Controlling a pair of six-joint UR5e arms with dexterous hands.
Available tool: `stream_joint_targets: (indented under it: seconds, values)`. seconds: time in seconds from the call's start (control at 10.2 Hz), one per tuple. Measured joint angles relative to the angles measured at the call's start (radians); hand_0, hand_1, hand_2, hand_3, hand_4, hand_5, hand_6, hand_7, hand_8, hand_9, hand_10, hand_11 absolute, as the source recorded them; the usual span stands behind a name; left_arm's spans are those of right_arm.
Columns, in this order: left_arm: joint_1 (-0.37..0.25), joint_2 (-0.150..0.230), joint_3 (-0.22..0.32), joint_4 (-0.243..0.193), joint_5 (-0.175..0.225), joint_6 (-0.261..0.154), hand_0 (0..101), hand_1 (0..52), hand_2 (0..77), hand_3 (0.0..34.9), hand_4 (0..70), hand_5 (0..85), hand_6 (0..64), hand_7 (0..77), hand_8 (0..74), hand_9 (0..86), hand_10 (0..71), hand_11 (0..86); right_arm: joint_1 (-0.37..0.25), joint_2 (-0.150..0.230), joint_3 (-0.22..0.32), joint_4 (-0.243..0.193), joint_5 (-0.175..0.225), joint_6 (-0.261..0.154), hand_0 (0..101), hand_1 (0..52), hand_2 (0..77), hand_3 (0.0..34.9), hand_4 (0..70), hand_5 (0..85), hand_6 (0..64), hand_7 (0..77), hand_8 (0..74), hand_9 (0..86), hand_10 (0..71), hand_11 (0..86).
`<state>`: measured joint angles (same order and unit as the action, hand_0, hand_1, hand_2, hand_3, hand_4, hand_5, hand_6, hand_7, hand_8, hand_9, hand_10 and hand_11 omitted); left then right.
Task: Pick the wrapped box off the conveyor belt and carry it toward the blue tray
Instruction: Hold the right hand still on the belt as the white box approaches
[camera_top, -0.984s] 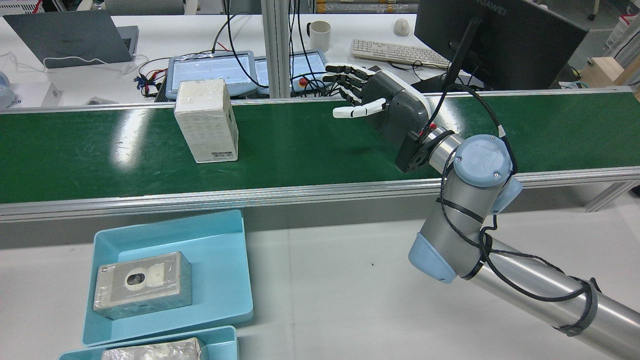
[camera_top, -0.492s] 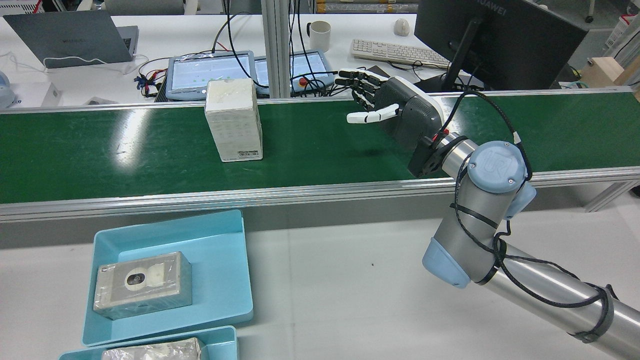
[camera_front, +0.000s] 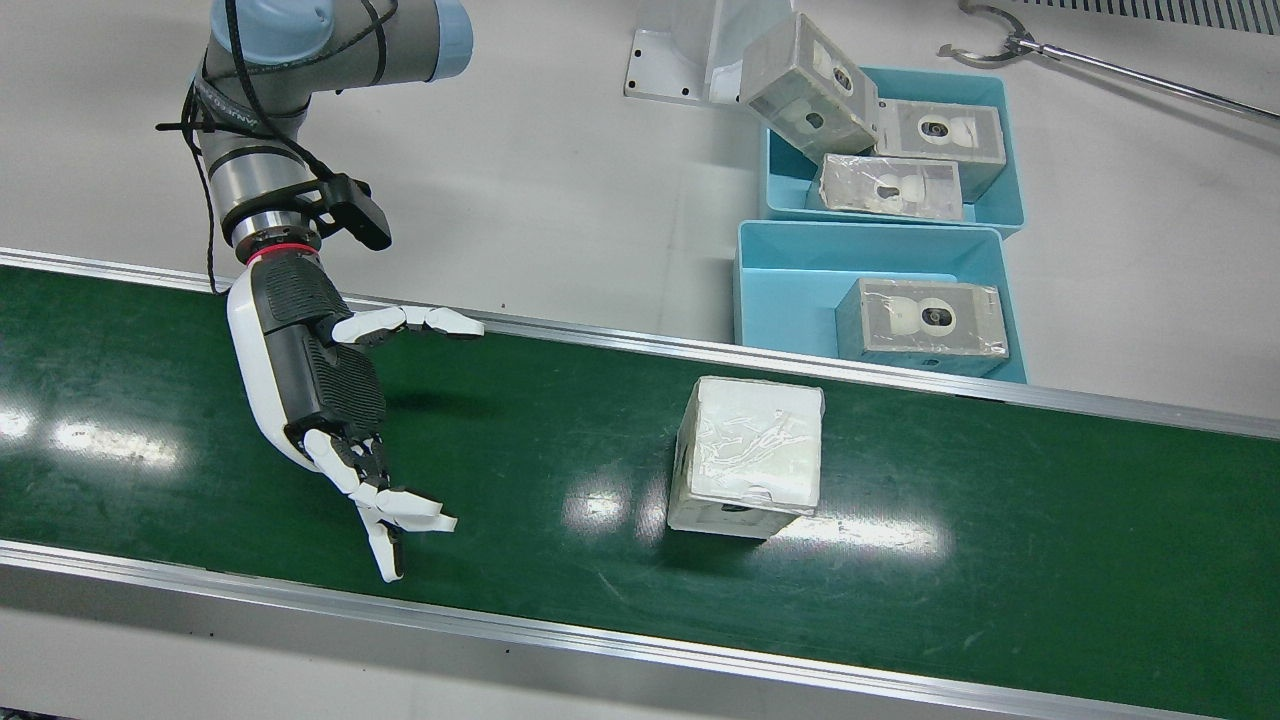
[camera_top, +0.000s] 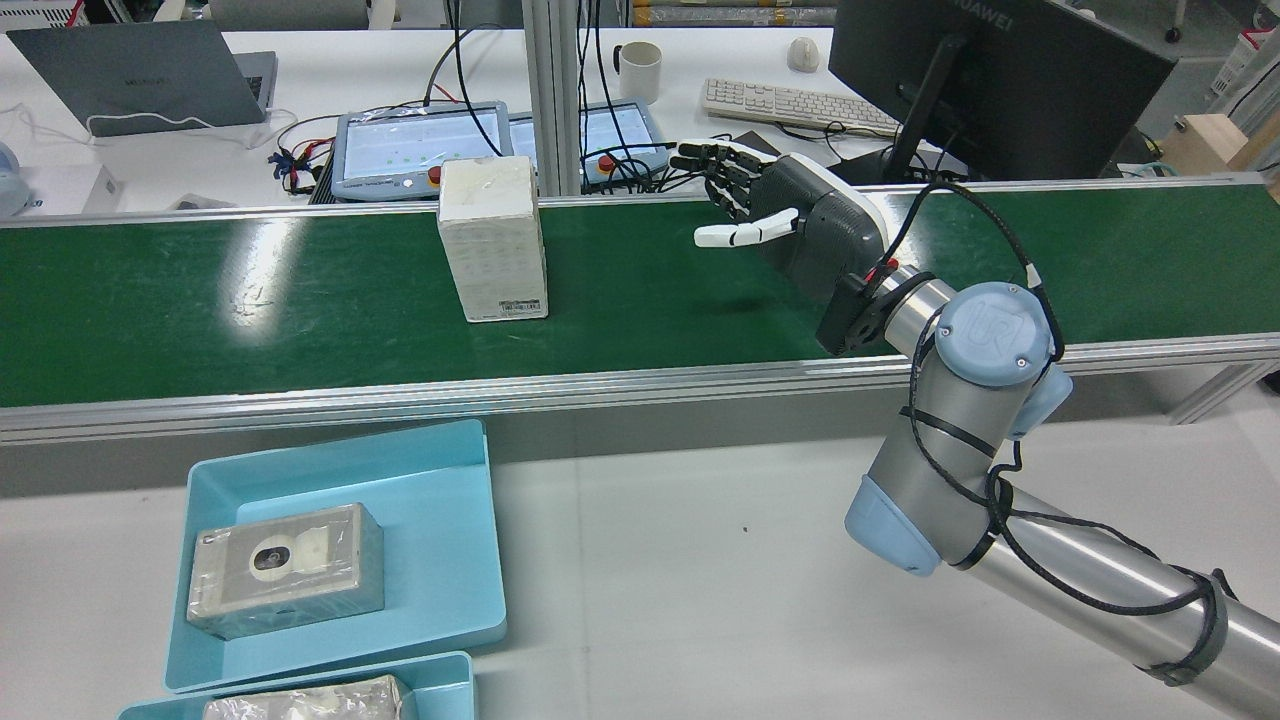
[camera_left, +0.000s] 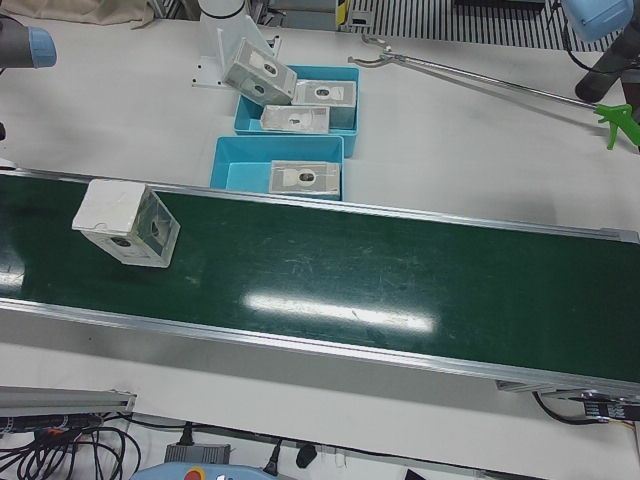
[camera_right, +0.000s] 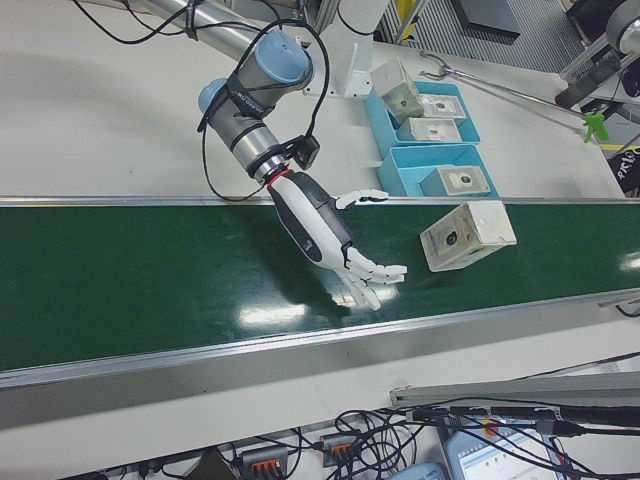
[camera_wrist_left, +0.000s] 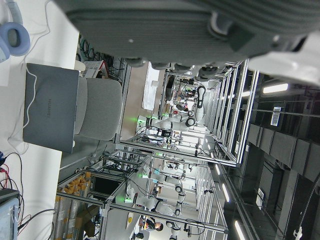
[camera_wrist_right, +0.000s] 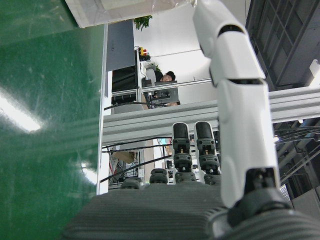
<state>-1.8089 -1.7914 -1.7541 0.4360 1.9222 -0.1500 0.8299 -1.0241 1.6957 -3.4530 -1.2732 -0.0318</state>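
Risk lies mainly in timing: the box (camera_top: 492, 238) stands upright on the belt (camera_top: 250, 300), well apart from your right robot hand (camera_top: 775, 215), whose fingers are spread and hold nothing. If the belt is running, closing too early or too late would likely clip a corner and topple the box, which looks tall for its footprint. The plastic wrap is glossy and wrinkled, so a light grip may slip; aim for the broad side faces, thumb on the near side and fingers on the far side.

The tray (camera_top: 430, 470) sits on the bench (camera_top: 700, 580) on the robot's side of the belt, beyond the box from the robot hand. It already carries one wrapped box (camera_top: 285, 570), lying toward its far end from the robot hand; a second tray (camera_front: 990, 100) past it holds several more. Between belt and tray runs the belt's raised aluminium rail (camera_top: 600, 385), so you must lift the box clear of it before crossing.

The left robot hand shows only as a blurred palm edge in its own camera; it is spread open.
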Motion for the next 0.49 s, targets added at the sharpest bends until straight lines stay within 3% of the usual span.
stream_joint_targets:
  seconds: [0.49]
  values:
    - [0.000, 0.000, 0.000, 0.000, 0.000, 0.000, 0, 0.0, 1.1, 0.0, 0.0, 1.1, 0.0, 0.5, 0.5, 0.0, 0.0, 0.5, -0.002, 0.000, -0.003, 0.000, 0.000, 0.000, 51, 20.2, 19.1, 3.6, 15.8, 21.3, 6.5, 21.8, 1.1, 4.9, 0.0, 1.6]
